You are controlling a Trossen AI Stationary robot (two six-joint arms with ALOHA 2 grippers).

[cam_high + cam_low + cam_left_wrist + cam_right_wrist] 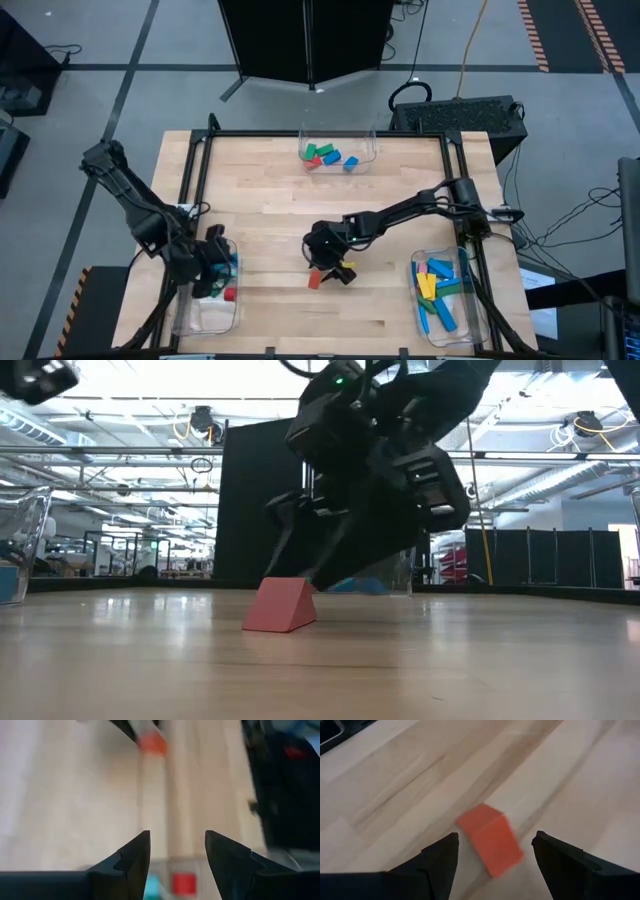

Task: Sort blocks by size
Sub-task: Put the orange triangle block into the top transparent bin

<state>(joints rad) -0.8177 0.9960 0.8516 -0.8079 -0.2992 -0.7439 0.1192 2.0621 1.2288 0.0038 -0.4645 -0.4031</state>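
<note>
- Far bin (338, 153), at the table's (270, 200) back edge: holds green, red and blue blocks (327, 157).
- Right bin (442, 297), at the near right corner: holds long blocks (438, 288) in blue, yellow and green.
- Left bin (207, 300), at the near left corner: holds a small red cube (230, 295) and a cyan piece just beside it.
- My left gripper (175, 855): above the left bin, fingers parted, holding nothing.
- My right gripper (492, 852): low over the table's middle, fingers spread wide, empty.
- Red wedge block (490, 839): lying on the bare wood between my right fingers, untouched by either.
</note>
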